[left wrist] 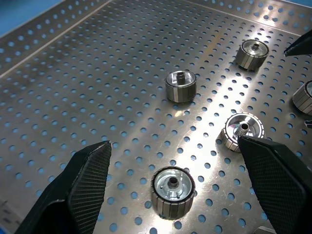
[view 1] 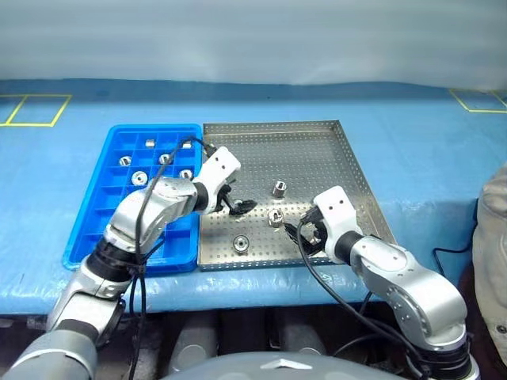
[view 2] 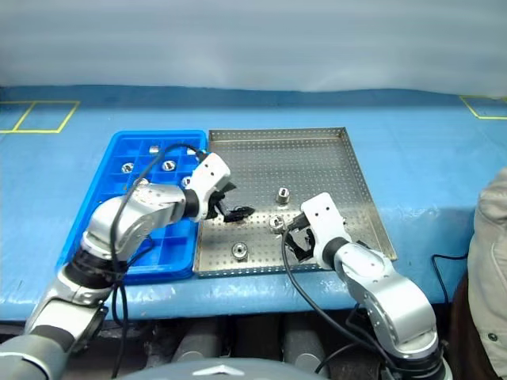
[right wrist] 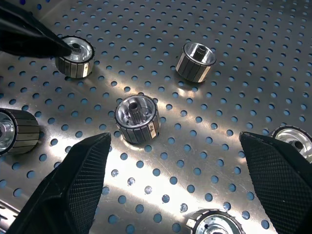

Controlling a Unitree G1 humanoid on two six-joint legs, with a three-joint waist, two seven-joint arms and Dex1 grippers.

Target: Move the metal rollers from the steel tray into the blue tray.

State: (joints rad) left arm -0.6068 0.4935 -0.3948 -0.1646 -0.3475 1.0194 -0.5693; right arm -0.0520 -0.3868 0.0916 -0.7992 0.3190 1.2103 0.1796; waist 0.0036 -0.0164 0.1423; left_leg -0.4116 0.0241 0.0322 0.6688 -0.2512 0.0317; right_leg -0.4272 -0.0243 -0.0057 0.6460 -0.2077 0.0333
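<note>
The steel tray (view 1: 309, 150) lies in the middle of the table, with the blue tray (view 1: 85, 229) right beside it on the left. Several metal rollers lie loose on the perforated floor, among them one (view 1: 279, 188) mid-tray, one (view 1: 276, 218) nearer me and one (view 1: 241, 243) by the front rim. More rollers (view 1: 139, 178) sit in the blue tray's far compartments. My left gripper (view 1: 239, 207) hovers open low over the steel tray's left part, with a roller (left wrist: 172, 190) between its fingers (left wrist: 87, 180). My right gripper (view 1: 305, 236) is open over the front right, above a roller (right wrist: 137, 118).
The table is covered in blue cloth (view 1: 412, 158) with yellow tape squares (view 1: 36, 109) at the far corners. A person's sleeve (view 1: 495, 237) shows at the right edge. Black cables (view 1: 317, 277) hang off both arms near the table's front edge.
</note>
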